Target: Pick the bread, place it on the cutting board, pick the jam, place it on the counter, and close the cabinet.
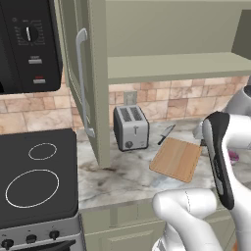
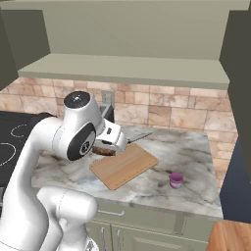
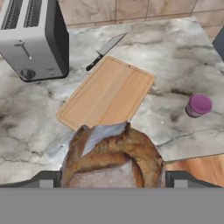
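Counter [image 3: 183, 52] holds toaster [image 3: 33, 39], knife [image 3: 106, 49], jam [image 3: 198, 105].

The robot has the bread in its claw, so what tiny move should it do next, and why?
Probably carry the bread a little forward over the cutting board and lower it. The gripper is clamped around the roll and hangs above the board's near edge, not its middle. The board's top is bare, and the jam already stands on the counter.
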Robot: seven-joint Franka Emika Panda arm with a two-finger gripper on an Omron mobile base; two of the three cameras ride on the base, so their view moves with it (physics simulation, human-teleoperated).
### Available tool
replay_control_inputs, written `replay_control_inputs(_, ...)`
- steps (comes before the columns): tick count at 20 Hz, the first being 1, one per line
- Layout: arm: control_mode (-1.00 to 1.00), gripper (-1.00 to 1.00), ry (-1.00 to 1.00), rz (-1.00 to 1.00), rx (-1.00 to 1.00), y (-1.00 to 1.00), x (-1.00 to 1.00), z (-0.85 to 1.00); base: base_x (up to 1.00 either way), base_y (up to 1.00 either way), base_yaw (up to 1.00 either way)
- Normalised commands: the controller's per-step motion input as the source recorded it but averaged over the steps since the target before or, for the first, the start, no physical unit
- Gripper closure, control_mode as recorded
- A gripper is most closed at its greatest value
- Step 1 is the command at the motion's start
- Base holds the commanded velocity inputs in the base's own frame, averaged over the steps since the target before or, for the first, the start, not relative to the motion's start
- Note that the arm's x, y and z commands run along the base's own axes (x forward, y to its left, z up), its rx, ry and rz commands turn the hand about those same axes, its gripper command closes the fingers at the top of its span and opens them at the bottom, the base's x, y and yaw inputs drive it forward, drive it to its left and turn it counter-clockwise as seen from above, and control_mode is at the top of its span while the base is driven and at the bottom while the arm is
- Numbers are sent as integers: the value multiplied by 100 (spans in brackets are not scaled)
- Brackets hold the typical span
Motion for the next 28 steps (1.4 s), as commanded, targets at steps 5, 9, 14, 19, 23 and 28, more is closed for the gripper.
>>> replay_control_inputs(5,-100,100,0,0,1,-1,39,-45,0,0,0)
replay_control_inputs(9,-100,100,0,0,2,0,49,-35,0,0,0)
replay_control_inputs(14,-100,100,0,0,2,-1,51,-27,0,0,0)
replay_control_inputs(19,-100,100,2,0,4,-3,42,-24,0,0,0)
replay_control_inputs(23,-100,100,0,0,1,-6,36,-36,0,0,0)
replay_control_inputs(28,-100,100,0,0,0,-7,35,-36,0,0,0)
